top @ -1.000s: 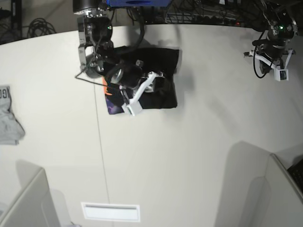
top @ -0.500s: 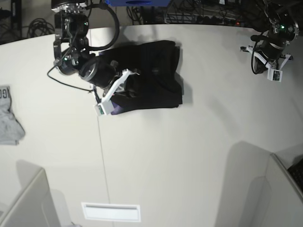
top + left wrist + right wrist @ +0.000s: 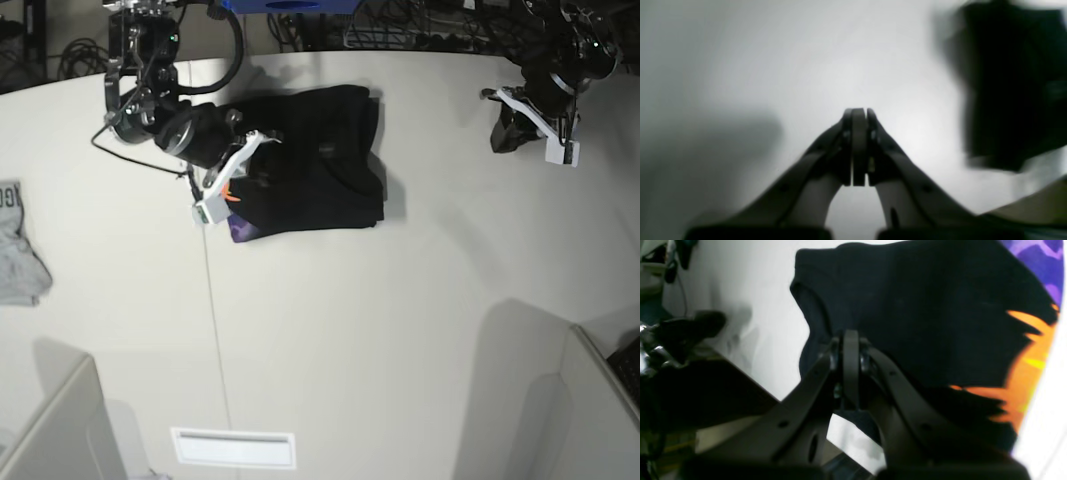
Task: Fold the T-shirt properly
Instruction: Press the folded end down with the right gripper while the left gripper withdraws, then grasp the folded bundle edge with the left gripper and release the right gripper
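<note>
The shirt (image 3: 315, 160) lies folded; both the right gripper (image 3: 851, 340) above it and the left gripper (image 3: 858, 115) away from it are pressed together, empty. The fold could be snagged if dragged.

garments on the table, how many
2. The black T-shirt lies folded at the far middle of the table, with the right hand over its left edge. A small grey garment sits at the table's left edge, partly out of frame.

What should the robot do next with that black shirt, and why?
Probably tuck in the left edge: the T-shirt lies folded, but a strip of purple and orange print sticks out beside the right gripper, which looks shut and empty. The left gripper is shut, well away.
</note>
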